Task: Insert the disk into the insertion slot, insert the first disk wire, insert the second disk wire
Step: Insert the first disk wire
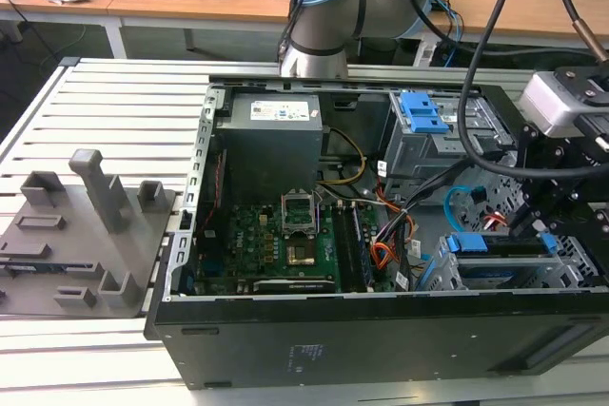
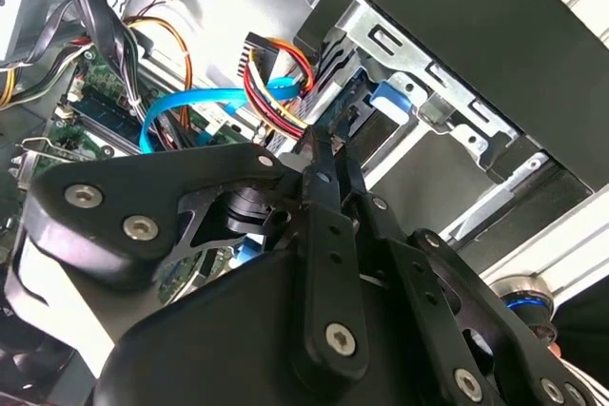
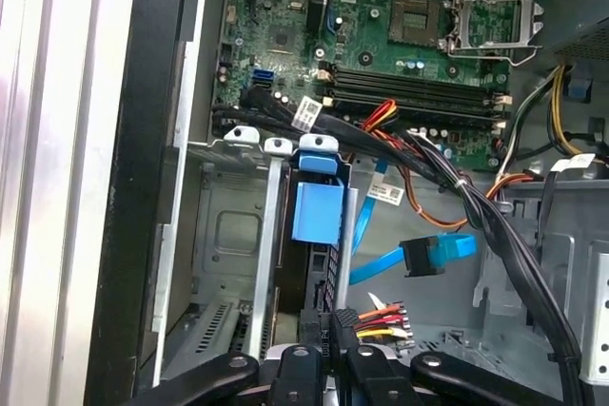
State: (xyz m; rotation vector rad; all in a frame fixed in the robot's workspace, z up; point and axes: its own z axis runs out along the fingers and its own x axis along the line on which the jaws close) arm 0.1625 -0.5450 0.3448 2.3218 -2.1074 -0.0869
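Observation:
The disk (image 3: pixel 316 211) stands on edge in the insertion slot (image 3: pixel 224 235), its blue bracket uppermost; in the exterior view the disk (image 1: pixel 495 246) sits in the silver cage (image 1: pixel 580 263) at the case's front right. My gripper (image 3: pixel 335 325) is shut on the black plug of the first disk wire (image 3: pixel 381 319), right at the disk's near edge. The second wrist view shows the gripper (image 2: pixel 328 145) with fingers close together and the red-orange bundle (image 2: pixel 281 92) running into them. The second disk wire (image 3: pixel 442 252) hangs loose beside the disk, its black plug free.
A thick black cable bundle (image 3: pixel 476 216) crosses just beyond the slot. The motherboard (image 1: pixel 285 244) and power supply (image 1: pixel 276 140) fill the case's left. A taller grey cage with blue latches (image 1: pixel 423 111) stands behind. Grey fixtures (image 1: pixel 95 197) sit on the table at the exterior view's left.

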